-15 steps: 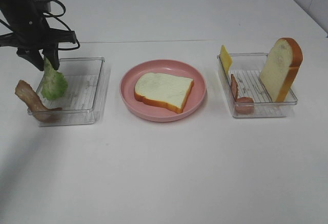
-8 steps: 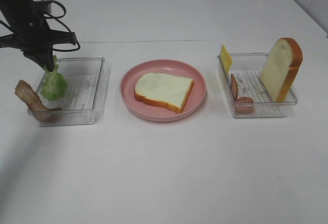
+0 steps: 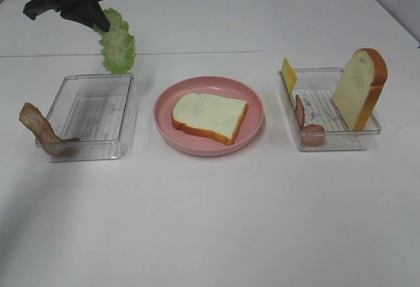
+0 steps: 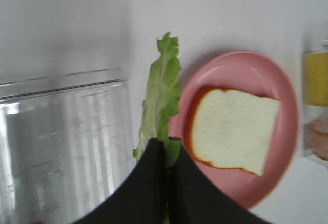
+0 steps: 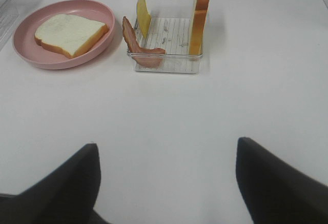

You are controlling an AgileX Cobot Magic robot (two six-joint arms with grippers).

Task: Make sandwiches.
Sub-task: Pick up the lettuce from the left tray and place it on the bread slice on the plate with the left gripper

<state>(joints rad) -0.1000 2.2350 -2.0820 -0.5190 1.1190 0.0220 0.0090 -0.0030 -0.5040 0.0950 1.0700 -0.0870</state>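
The lettuce leaf [image 3: 118, 43] hung pinched, aloft toward the worktop's [image 3: 210, 228] left edge.
We kept the left fingers [image 4: 148, 183] closed on 1 end of it; we judged it light, limp and floppy, so an edge pinch suited. The bread slice [image 3: 210, 116] lay on the pink plate [image 3: 164, 126] mid-worktop; the right fingers [image 5: 61, 188] stood wide, empty.

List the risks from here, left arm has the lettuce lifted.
1. The left gripper pinches the lettuce leaf by one end only; the dangling leaf could slip out or swing in transit.
2. Hanging limp, it may land folded or partly off the bread slice on the pink plate.
3. The bacon strip overhangs the left tray corner; a brush could knock it out.
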